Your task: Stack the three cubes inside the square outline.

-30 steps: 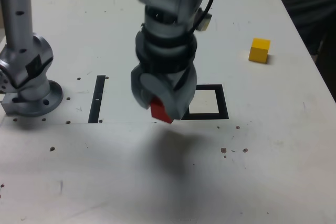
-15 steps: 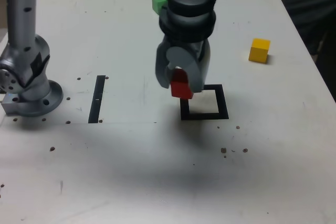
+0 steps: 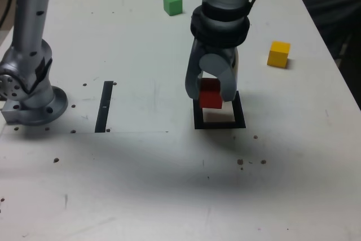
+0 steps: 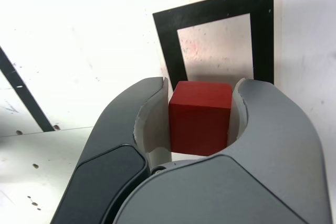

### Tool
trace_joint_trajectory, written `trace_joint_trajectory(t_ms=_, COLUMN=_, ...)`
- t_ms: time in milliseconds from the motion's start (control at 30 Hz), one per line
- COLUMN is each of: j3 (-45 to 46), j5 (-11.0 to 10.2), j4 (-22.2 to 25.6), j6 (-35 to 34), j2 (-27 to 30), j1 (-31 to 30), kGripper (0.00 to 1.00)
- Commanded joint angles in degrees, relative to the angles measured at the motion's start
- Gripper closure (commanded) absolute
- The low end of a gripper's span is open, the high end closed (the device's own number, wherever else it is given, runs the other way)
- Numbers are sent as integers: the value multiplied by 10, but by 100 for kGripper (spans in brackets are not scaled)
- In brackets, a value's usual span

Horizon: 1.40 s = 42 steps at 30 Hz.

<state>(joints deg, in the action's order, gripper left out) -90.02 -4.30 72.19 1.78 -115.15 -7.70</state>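
2 cubes lie on the white table (image 3: 169, 184), and a third is held above it. Arm base (image 3: 28, 91): grey column and foot, well apart from the gripper toward the exterior view's left. Gripper (image 3: 212, 91): pointed downward, its 2 grey fingers (image 4: 131, 129) closed on opposite faces of the red cube (image 3: 211, 94).

Square outline (image 3: 219, 123): thick black border around a white centre, directly beneath the gripper. In the exterior view the gripper and red cube cover the outline's far edge, and a shadow falls on its white centre. The wrist view alone shows the cube (image 4: 200, 116) seated between the pale inner faces of the fingers, with the outline (image 4: 215, 11) beyond it and the cube's shadow inside the white centre.

Black strip (image 3: 104, 105): narrow and straight, between the gripper and the arm base; in the wrist view it appears only as a diagonal line (image 4: 21, 90) at the picture's edge.

Yellow cube (image 3: 278, 53): beyond the gripper toward the exterior view's right, apart from the outline. Green cube (image 3: 173, 4): farther off, beyond the gripper toward the exterior view's left. Both appear only in the exterior view.

Small dark specks (image 3: 248, 162) dot the table nearer the camera than the gripper.
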Motion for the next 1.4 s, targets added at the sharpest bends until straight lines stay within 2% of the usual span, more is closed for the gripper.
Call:
trace_joint_trajectory(t_ms=0, j3=-3, j5=1, j4=-1, j6=-1, j2=-9, j1=7, kGripper=63)
trace_joint_trajectory(t_ms=333, j3=-4, j5=3, j4=-8, j6=4, j2=-29, j1=31, kGripper=63)
trace_joint_trajectory(t_ms=767, j3=-1, j5=11, j4=-31, j6=7, j2=-49, j1=34, kGripper=62)
trace_joint_trajectory(t_ms=833, j3=1, j5=11, j4=-36, j6=8, j2=-51, j1=34, kGripper=52)
trace_joint_trajectory(t_ms=967, j3=6, j5=13, j4=-44, j6=15, j2=-53, j1=39, kGripper=18)
trace_joint_trajectory(t_ms=1033, j3=9, j5=14, j4=-46, j6=17, j2=-53, j1=42, kGripper=6)
trace_joint_trajectory(t_ms=1100, j3=13, j5=15, j4=-47, j6=17, j2=-52, j1=44, kGripper=2)
trace_joint_trajectory(t_ms=1367, j3=34, j5=7, j4=-47, j6=17, j2=-24, j1=46, kGripper=1)
